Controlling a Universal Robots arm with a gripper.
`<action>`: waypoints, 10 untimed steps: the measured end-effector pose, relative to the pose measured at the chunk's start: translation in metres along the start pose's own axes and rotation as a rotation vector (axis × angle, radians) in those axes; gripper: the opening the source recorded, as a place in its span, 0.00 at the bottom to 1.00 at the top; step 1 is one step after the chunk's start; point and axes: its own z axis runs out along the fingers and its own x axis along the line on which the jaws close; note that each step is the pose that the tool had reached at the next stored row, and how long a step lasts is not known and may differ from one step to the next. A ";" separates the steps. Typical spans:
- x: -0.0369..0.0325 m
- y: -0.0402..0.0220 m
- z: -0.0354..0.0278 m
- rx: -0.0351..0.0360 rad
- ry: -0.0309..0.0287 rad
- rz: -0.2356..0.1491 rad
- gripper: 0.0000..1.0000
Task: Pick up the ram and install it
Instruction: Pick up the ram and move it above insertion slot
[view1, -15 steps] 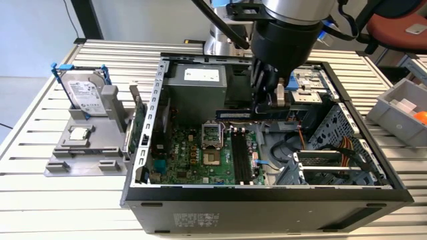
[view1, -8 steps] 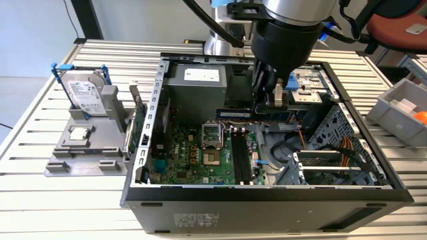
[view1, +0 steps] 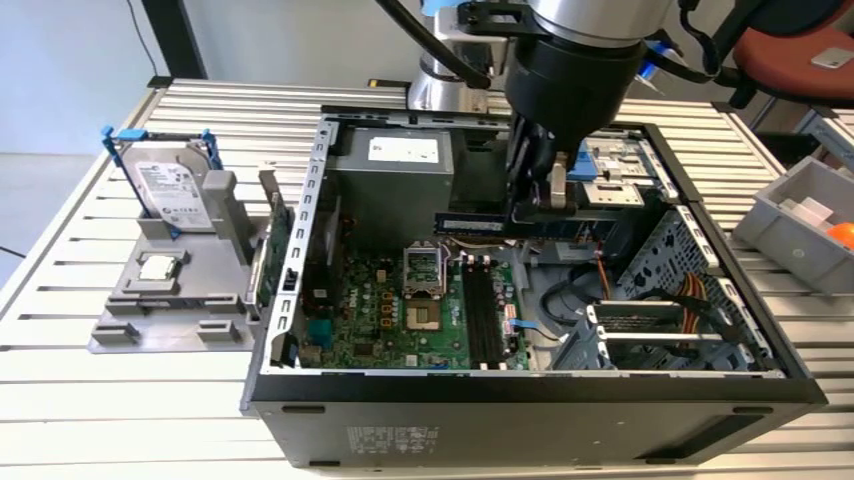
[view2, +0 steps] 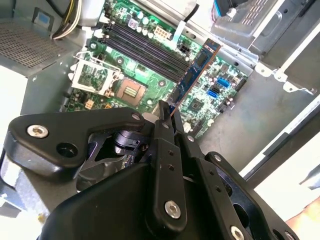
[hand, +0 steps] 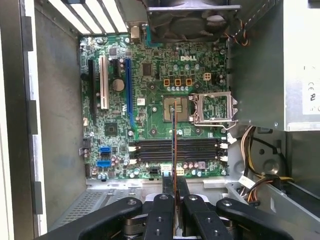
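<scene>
Gripper (hand: 174, 189) jaws press together on the ram (hand: 173, 135), pinching it near the middle, seen edge-on over the motherboard (hand: 150, 95) in the first wrist view. At upper centre of the exterior view, the ram hangs level above the open case (view1: 534, 415), not seated in the memory slots (view1: 483, 318).

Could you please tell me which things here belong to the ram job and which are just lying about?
Job: ram gripped in the claw; motherboard's memory slots; open computer case.
Lying about: hard drive; green expansion card; processor chip; grey bin.
</scene>
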 end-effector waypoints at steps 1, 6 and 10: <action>-0.0006 -0.0007 0.0000 0.0000 0.0001 0.001 0.00; -0.0051 -0.0058 -0.0001 0.0000 0.0001 0.003 0.00; -0.0127 -0.0103 0.0000 0.0001 0.0005 0.005 0.00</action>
